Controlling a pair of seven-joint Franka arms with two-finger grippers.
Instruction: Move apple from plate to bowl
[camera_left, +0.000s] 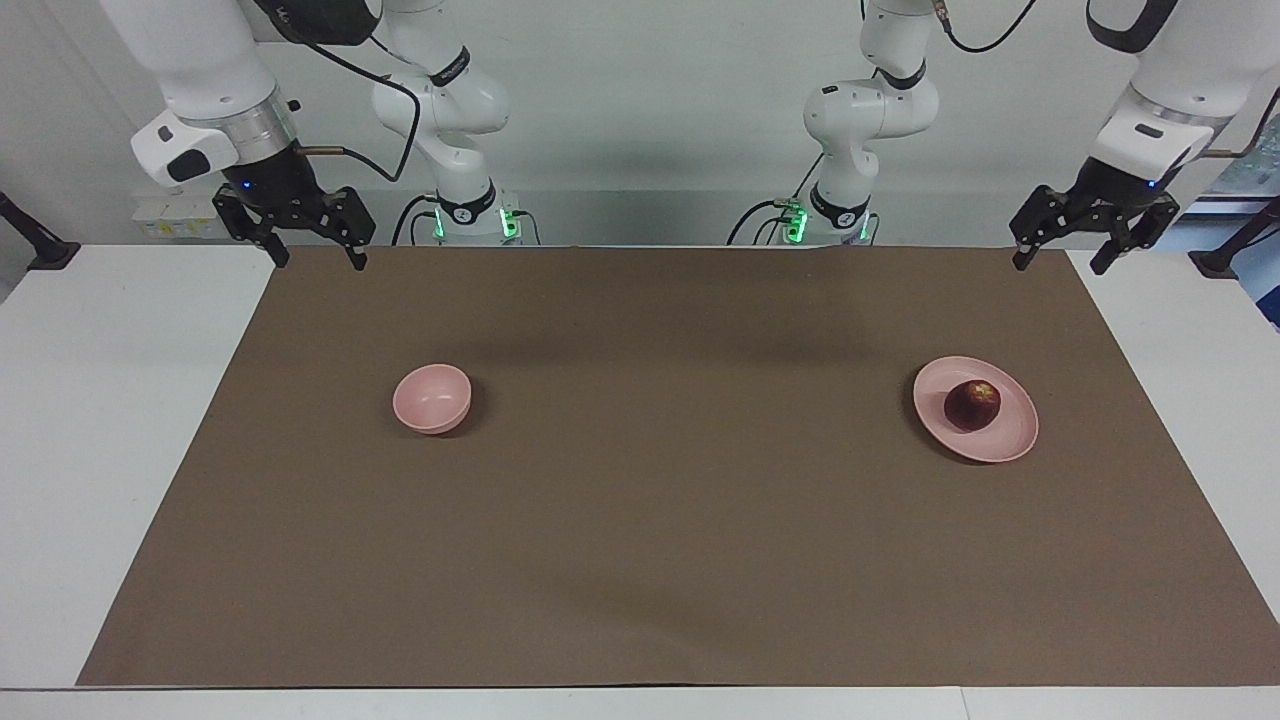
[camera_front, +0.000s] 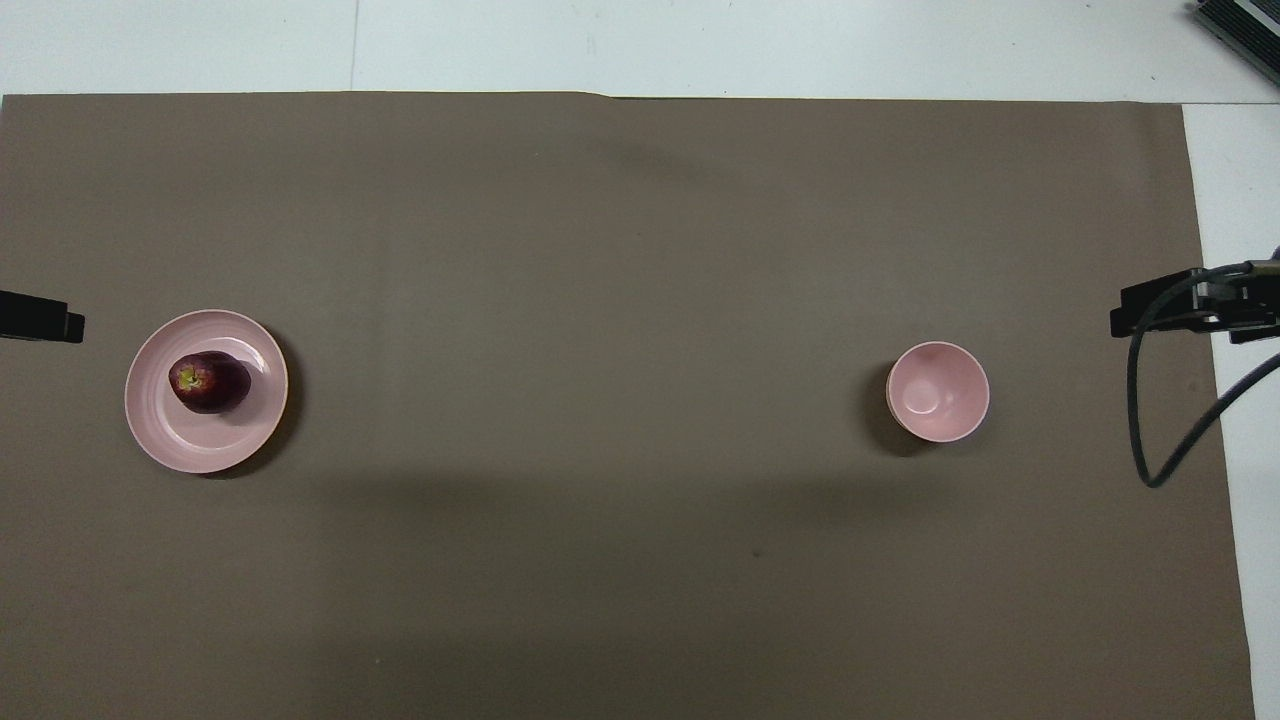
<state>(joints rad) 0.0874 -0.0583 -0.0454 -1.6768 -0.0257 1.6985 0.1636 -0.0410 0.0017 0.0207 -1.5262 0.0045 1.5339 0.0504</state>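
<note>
A small dark red apple (camera_left: 972, 404) (camera_front: 208, 382) lies on the flat pale pink plate (camera_left: 1012, 440) (camera_front: 200, 448) toward the left arm's end of the table. The small pale pink bowl (camera_left: 432, 397) (camera_front: 938, 392) stands empty toward the right arm's end. My left gripper (camera_left: 1058, 264) hangs open and empty high over the left arm's end of the brown cloth, well apart from the plate. My right gripper (camera_left: 320, 262) waits open and empty high over the right arm's end of the cloth, apart from the bowl.
A brown cloth (camera_left: 640, 520) covers most of the white table (camera_left: 110, 400). The right arm's black cable (camera_front: 1150, 420) loops over the cloth's edge near the bowl. A dark object (camera_front: 1240, 25) sits at the table's corner farthest from the robots.
</note>
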